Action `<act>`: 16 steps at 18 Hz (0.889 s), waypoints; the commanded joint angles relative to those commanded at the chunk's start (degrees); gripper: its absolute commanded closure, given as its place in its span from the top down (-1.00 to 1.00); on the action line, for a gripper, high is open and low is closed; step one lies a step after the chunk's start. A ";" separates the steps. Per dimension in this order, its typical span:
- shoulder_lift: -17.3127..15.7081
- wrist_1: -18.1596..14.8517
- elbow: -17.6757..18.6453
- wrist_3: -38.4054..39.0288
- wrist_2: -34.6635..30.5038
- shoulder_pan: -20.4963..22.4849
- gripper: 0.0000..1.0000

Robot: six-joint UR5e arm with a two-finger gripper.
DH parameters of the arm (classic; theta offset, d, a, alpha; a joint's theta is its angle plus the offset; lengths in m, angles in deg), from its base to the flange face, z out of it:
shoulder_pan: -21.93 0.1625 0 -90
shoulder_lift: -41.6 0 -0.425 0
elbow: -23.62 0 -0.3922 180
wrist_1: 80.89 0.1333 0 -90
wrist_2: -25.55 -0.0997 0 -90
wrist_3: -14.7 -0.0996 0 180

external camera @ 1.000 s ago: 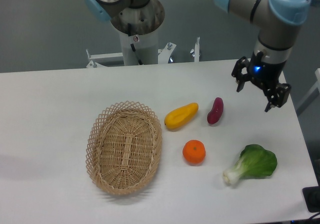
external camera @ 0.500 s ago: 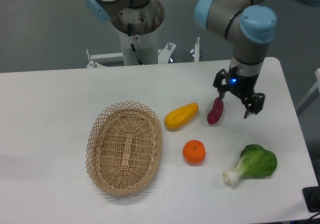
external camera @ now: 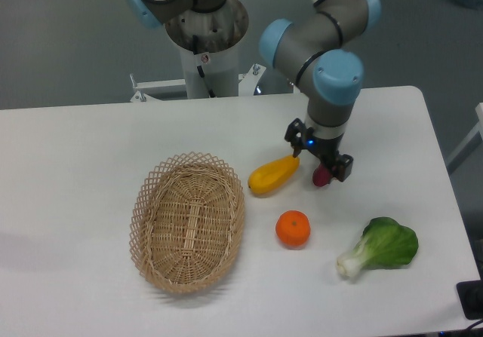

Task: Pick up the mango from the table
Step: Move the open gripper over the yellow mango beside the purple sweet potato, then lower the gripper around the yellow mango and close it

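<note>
The mango [external camera: 272, 175] is a smooth yellow elongated fruit lying on the white table [external camera: 75, 201], just right of the basket. My gripper [external camera: 320, 160] hangs open above the table, right of the mango's upper tip, and nothing is between its fingers. It stands over a purple sweet potato [external camera: 321, 177], most of which it hides. One finger [external camera: 294, 147] is close to the mango's tapered end; I cannot tell if they touch.
An empty oval wicker basket [external camera: 189, 220] sits left of the mango. A round orange [external camera: 293, 228] lies below it. A green bok choy [external camera: 381, 246] rests at the right front. The arm's base column [external camera: 204, 43] stands at the back.
The arm has swung left from the table's right edge, so the gripper is now over the sweet potato beside the mango. The objects have not moved.
</note>
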 joint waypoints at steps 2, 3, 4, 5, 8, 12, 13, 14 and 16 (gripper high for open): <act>0.09 3.59 1.76 0.18 -1.59 -0.97 1.00; 0.09 4.57 2.29 0.18 -1.68 -1.32 1.00; -0.09 4.58 2.82 -0.17 -1.68 -1.32 1.00; -0.26 4.58 3.52 0.00 -1.68 -1.50 1.00; -0.26 4.84 4.14 -0.08 -2.12 -1.85 1.00; -0.26 4.75 5.72 -0.61 -2.82 -2.90 1.00; -0.26 4.75 6.07 -0.26 -3.34 -3.25 1.00; -0.18 4.84 6.08 0.00 -3.52 -3.69 1.00; 0.09 4.93 6.07 0.18 -3.53 -3.79 1.00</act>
